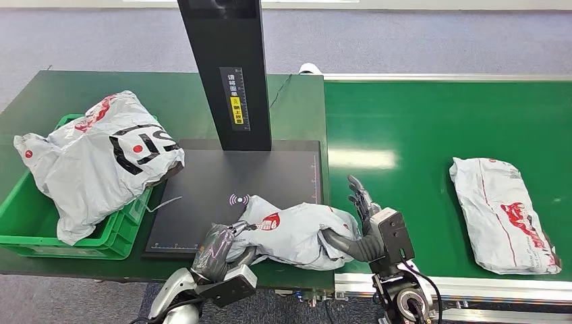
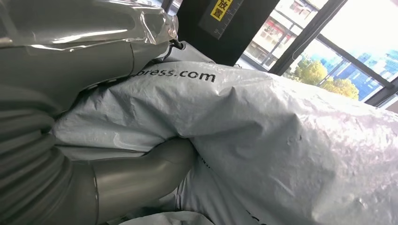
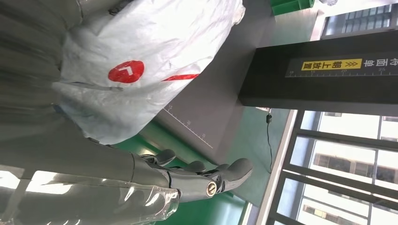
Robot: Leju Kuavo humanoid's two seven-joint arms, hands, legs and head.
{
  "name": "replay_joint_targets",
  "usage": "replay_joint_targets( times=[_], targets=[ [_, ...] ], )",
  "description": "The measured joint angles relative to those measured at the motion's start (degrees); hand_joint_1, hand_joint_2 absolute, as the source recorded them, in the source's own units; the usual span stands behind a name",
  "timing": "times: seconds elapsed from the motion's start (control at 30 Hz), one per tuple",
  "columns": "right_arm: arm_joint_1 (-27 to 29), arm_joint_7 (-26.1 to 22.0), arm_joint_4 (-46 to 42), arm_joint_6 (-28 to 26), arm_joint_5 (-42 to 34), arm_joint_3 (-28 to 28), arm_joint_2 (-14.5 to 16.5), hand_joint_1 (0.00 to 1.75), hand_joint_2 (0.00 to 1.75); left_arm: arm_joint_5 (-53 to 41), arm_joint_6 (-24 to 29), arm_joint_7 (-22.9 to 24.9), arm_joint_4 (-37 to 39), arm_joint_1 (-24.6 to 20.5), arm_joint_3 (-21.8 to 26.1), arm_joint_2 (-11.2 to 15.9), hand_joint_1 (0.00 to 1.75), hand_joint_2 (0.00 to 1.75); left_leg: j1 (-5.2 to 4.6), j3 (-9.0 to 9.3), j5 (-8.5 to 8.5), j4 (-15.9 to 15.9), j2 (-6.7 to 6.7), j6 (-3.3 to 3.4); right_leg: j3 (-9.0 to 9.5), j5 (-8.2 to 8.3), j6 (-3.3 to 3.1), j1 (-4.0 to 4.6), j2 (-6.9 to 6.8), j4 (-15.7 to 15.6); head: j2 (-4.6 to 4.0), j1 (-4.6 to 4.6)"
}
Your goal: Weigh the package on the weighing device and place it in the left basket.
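The left hand holds a crumpled white plastic mailer package [image 1: 297,233] at the black weighing platform's [image 1: 222,182] near edge — left hand [image 1: 219,251] clasping one end, right hand [image 1: 361,226] open at the other

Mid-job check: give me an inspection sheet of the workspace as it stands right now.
Surface: dark green table; green conveyor belt to the right.
Job's things: grey package half on the black weighing platform, half over its right edge; green basket holds a large grey package.
Clutter: another package on the belt.
Hands: left hand holds the grey package at one end, right hand is open at the other.
Cables: thin black cable by the scanner column.
Surroundings: grey carpet, windows.
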Motion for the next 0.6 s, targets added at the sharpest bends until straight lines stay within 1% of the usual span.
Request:
replay_joint_targets(
  times=[0.27,0.37,0.43,0.5,0.6],
  targets=[
    [0.0,0.0,0.0,0.0,0.0,0.0,0.0,0.00,1.75,0.0,0.1,-0.1,-0.5,0.3,0.5,0.0,1.75,1.75,0.00,-0.01,0.00,0.0,0.00,0.00,-0.01,0.00,0.00,0.00,0.00,0.0,0.00,0.01],
    [0.0,-0.1,0.0,0.1,-0.1,0.0,0.0,0.00,1.75,0.3,1.4,-1.1,-0.7,0.5,0.6,-0.1,1.75,1.75,0.00,-0.01,0.00,0.0,0.01,0.00,-0.02,0.00,0.00,0.00,0.00,0.0,0.00,0.00],
    [0.0,-0.4,0.0,0.1,-0.3,0.0,0.0,0.00,1.75,1.0,5.5,-3.2,-1.5,1.0,1.2,-0.5,1.75,1.75,0.00,-0.02,0.00,0.0,0.02,0.00,-0.04,0.00,0.00,0.00,0.00,0.0,0.00,0.00],
    [0.0,-0.7,0.0,0.1,-0.6,0.1,0.0,0.00,1.75,1.6,12.2,-5.8,-3.0,1.5,2.2,-1.1,1.75,1.75,0.00,-0.05,0.00,0.0,0.02,0.00,-0.06,0.00,0.00,0.00,0.00,0.0,0.00,0.00],
    [-0.1,-0.8,0.2,0.2,-0.9,0.4,0.0,0.00,1.75,1.3,22.2,-7.6,-5.7,1.9,3.9,-1.9,1.75,1.75,0.00,-0.07,0.00,0.0,0.01,0.00,-0.07,0.00,0.00,0.00,0.00,0.0,0.00,0.00]
  ],
)
